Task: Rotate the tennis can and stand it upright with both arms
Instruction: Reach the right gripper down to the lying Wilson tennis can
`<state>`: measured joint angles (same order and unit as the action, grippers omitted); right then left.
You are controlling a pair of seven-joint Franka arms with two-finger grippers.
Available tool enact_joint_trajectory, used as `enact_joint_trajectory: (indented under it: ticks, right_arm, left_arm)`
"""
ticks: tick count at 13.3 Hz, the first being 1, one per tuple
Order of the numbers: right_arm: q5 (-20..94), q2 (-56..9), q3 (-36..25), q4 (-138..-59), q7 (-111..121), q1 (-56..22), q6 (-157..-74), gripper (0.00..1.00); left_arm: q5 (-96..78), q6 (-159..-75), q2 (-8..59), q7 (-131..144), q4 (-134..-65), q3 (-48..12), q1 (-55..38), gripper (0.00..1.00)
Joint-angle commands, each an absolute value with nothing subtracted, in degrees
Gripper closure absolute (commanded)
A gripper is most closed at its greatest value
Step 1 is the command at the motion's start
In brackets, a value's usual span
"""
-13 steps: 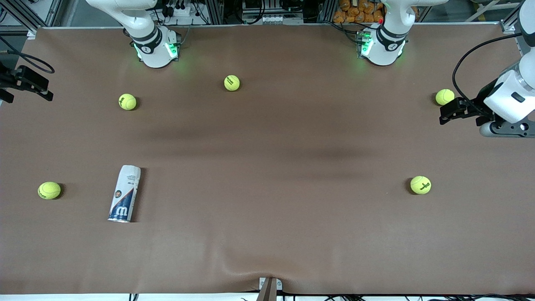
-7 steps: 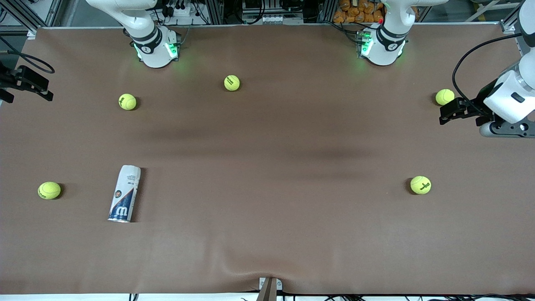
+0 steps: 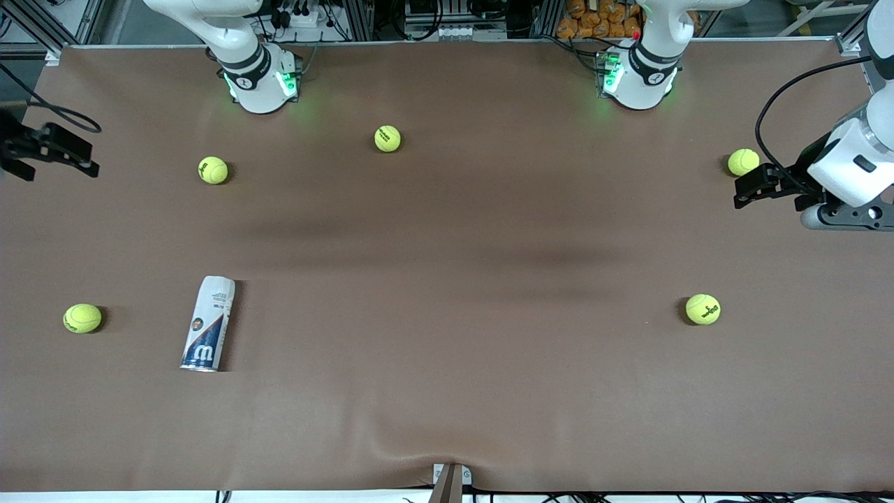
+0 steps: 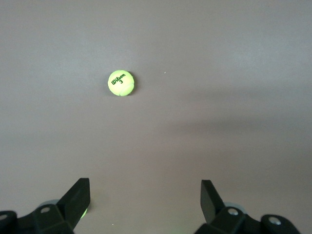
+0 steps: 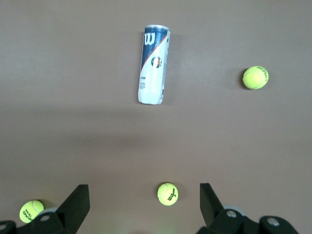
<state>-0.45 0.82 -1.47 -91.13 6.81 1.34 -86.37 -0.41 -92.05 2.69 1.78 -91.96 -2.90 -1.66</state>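
The tennis can (image 3: 208, 323) lies on its side on the brown table, toward the right arm's end, with its silvery end pointing at the front camera. It also shows in the right wrist view (image 5: 154, 64). My right gripper (image 3: 78, 156) is open and empty, up in the air over the table's edge at the right arm's end, well away from the can; its jaws (image 5: 144, 197) stand wide apart. My left gripper (image 3: 742, 190) is open and empty over the left arm's end of the table, beside a tennis ball (image 3: 743, 162); its jaws (image 4: 145, 192) are wide too.
Loose yellow-green tennis balls lie on the table: one beside the can (image 3: 82, 318), two nearer the right arm's base (image 3: 213, 170) (image 3: 387, 138), and two toward the left arm's end (image 3: 702, 309). The brown cloth has a wrinkle at its front edge (image 3: 419, 454).
My right gripper has shifted slightly inward over the table and a little nearer the front camera. The left arm, the can and the balls have not moved.
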Motion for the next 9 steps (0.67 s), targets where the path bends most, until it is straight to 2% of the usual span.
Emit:
enact_joint_trajectory:
  ticks: [1,6,9]
  right_arm:
    - [-0.09,-4.29,-1.14,-89.74,6.77,-1.13,-85.69,0.00]
    - [-0.09,-12.30,-1.14,-91.31,5.98,-4.91,-88.84,0.00]
    - [-0.09,-12.39,-1.14,-100.26,3.26,-5.36,-98.49,0.00]
  left_arm:
    - [-1.41,-91.49,2.90,1.23,-91.49,-3.16,-1.14,0.00]
    - [-1.41,-91.49,2.90,1.23,-91.50,-3.25,-1.14,0.00]
    - [-1.41,-91.49,2.90,1.14,-91.58,-3.25,-1.14,0.00]
